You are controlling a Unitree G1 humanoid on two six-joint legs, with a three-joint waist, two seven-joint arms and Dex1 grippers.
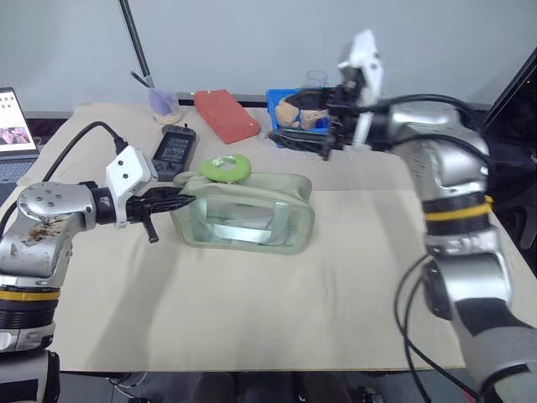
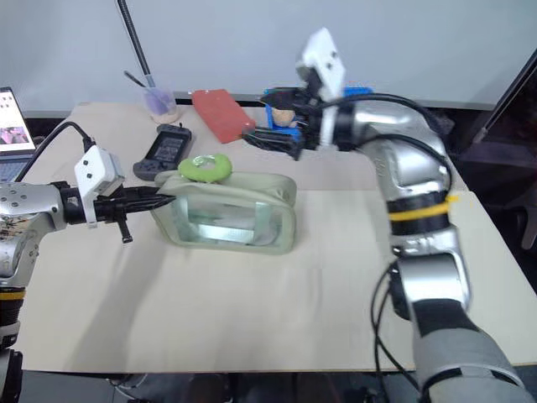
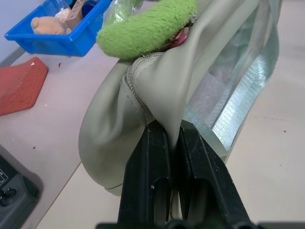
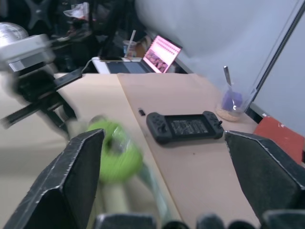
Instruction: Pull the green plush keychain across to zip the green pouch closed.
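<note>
Pouch [image 1: 252, 217] is lying mid-table with left gripper [image 3: 172, 131] pinching its end, so keep anchoring while your wide-open right gripper [image 2: 273, 134] is reaching down toward the green plush keychain [image 1: 225, 169] on top.

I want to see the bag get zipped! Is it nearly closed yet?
Doesn't look like it: the green plush keychain sits at the green pouch's left end, by the left claw that pinches the fabric shut. I can't see the zipper teeth to be sure. The right claw is open, raised above the table behind the pouch. Left: keep pinching the pouch.
</note>
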